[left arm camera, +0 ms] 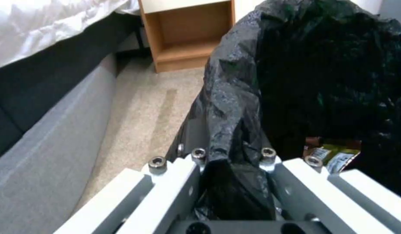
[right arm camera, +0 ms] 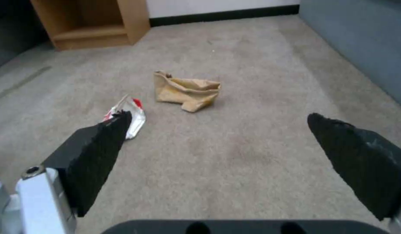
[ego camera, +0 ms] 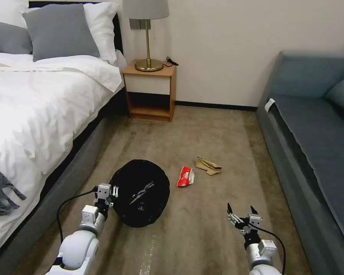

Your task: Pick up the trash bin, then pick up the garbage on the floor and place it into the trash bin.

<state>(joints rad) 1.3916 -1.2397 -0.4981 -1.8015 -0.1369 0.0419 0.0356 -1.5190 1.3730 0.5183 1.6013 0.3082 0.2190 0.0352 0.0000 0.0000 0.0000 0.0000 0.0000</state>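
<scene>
Gripping trash bin (ego camera: pixel 141 193) rim, left gripper (ego camera: pixel 105 198), red-white packet (ego camera: pixel 185 177) ahead of spread right gripper (ego camera: pixel 241 212)

Head camera high, facing floor; wrist cameras low, sharing nightstand (ego camera: pixel 150 91)

Low and left of centre in the frame, the left gripper (ego camera: pixel 110 193) pinches the rim of the black-lined trash bin (ego camera: pixel 140 193). At lower right the right gripper (ego camera: pixel 242 212) hangs over bare carpet (ego camera: pixel 214 130), its 2 fingers spread. Just right of the bin lie a red-white packet (ego camera: pixel 185 177) and tan paper (ego camera: pixel 208 165), near each other at mid-frame.
</scene>
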